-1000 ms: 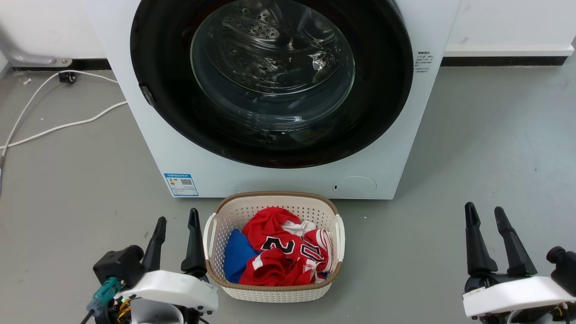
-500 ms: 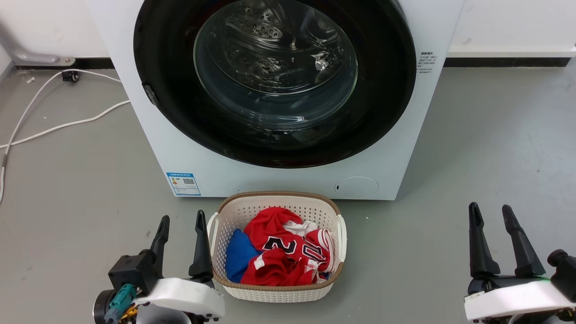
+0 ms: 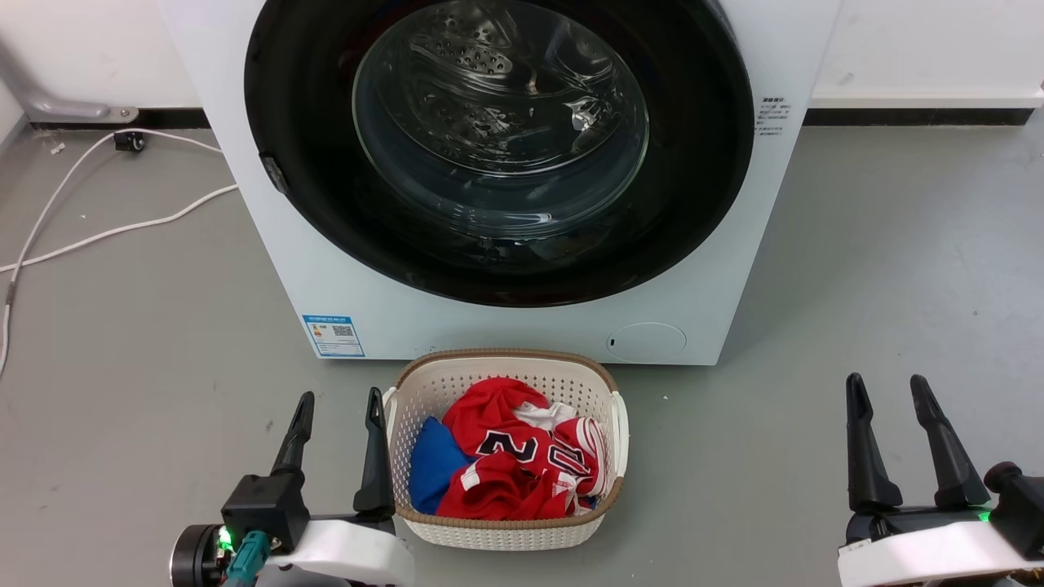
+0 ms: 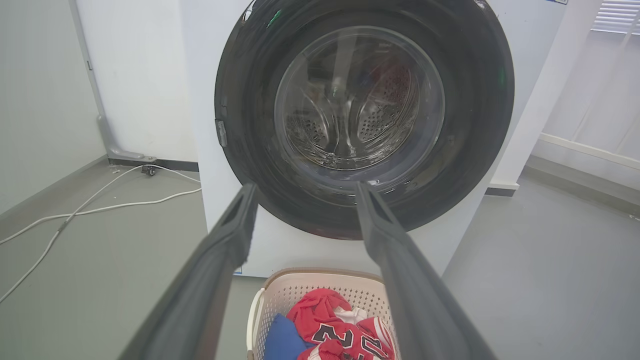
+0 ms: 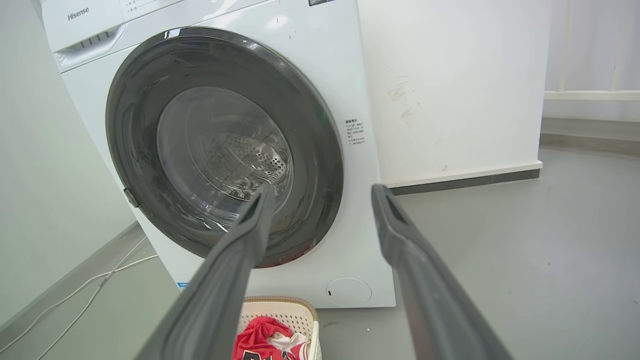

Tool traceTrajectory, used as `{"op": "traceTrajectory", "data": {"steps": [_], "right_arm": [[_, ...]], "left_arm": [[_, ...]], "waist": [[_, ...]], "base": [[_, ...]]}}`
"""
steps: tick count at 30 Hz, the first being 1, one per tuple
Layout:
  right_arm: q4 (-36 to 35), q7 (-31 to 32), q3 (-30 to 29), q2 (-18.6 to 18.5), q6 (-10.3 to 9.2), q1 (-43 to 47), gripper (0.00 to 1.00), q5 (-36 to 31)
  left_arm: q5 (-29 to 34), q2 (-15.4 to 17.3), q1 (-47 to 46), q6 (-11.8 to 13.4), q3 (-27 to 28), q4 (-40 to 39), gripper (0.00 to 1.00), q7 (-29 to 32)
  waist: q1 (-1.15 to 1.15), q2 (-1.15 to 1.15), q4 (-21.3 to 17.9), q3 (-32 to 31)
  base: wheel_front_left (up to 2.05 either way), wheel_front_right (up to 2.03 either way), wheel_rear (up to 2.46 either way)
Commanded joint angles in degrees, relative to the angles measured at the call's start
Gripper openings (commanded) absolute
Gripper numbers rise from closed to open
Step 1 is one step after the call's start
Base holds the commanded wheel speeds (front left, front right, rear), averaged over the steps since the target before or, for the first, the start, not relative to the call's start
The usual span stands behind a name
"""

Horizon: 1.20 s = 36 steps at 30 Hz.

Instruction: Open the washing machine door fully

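The white washing machine (image 3: 342, 269) stands ahead on the grey floor. Its round glossy black washing machine door (image 3: 701, 163) lies flush against the front, with the steel drum visible through the clear glass bowl (image 3: 502, 122). A small grey latch tab (image 3: 273, 173) sits on the door's left rim. The same door (image 4: 480, 100) faces the left wrist view, and in the right wrist view the door (image 5: 325, 165) is seen at an angle. My left gripper (image 3: 340, 404) is open, low beside the basket. At the lower right my right gripper (image 3: 886, 387) is open. Both are well short of the door.
A white basket (image 3: 424, 371) holding red and blue clothes sits on the floor right in front of the machine, next to my left gripper. White cables (image 3: 98, 232) trail across the floor at the left. A white wall with dark skirting (image 3: 913, 114) runs behind.
My left gripper has shifted right and lower in the head view, closer to the basket. The right gripper has barely moved. The head camera has shifted a little. The door has not moved.
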Motion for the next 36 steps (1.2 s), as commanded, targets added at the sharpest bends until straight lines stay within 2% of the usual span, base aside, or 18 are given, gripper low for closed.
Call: {"op": "traceTrajectory", "data": {"steps": [1, 18, 27, 36], "right_arm": [[-0.71, -0.45, -0.07, 0.04, 0.12, 0.47, 1.0, -1.06], [-0.58, -2.26, -0.22, 0.07, 0.07, 1.69, 1.0, -3.85], [-0.39, -3.21, -0.69, 0.09, 0.07, 1.98, 1.0, -5.98], [0.51, -3.08, -0.96, 0.09, 0.07, 1.7, 1.0, -4.15]], "left_arm": [[1.39, -0.17, 0.34, -0.08, -0.02, -0.42, 1.0, -0.52], [7.85, -2.47, 1.67, -2.55, 1.97, -0.59, 1.0, -2.39], [11.7, -3.15, 2.34, -3.06, 2.58, -0.36, 1.0, -3.35], [10.6, -3.5, 2.32, -3.74, 3.63, 0.44, 1.0, -3.22]], "waist": [[0.0, 0.0, -0.01, -0.02], [0.0, 0.0, 0.05, 0.09], [0.0, 0.0, 0.12, 0.23], [0.0, 0.0, 0.11, 0.21]], "base": [[0.0, 0.0, 0.0], [0.0, 0.0, 0.0], [0.0, 0.0, 0.0], [0.0, 0.0, 0.0]]}}
